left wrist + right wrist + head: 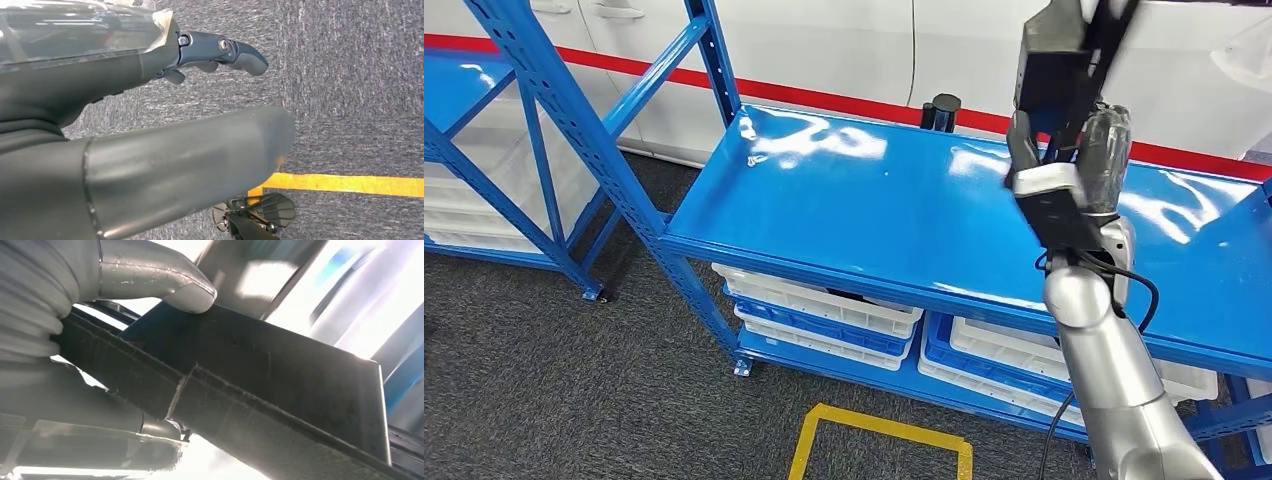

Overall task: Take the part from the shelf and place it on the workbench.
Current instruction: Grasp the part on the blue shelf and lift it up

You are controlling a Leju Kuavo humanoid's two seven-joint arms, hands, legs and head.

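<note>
My right hand (1064, 170) is raised above the right half of the blue shelf top (874, 210) and grips a flat black part (1059, 60) that stands up out of the hand. In the right wrist view the thumb (165, 275) presses on the dark face of the part (280, 375), whose thick black edge runs across the picture. My left hand (150, 125) hangs over grey carpet, its dark fingers (225, 50) stretched out with nothing in them.
White and blue bins (824, 310) sit on the level under the blue top. A second blue rack (514, 130) stands at the left. A black cylinder (941, 110) stands at the top's far edge. Yellow floor tape (879, 440) marks the carpet in front.
</note>
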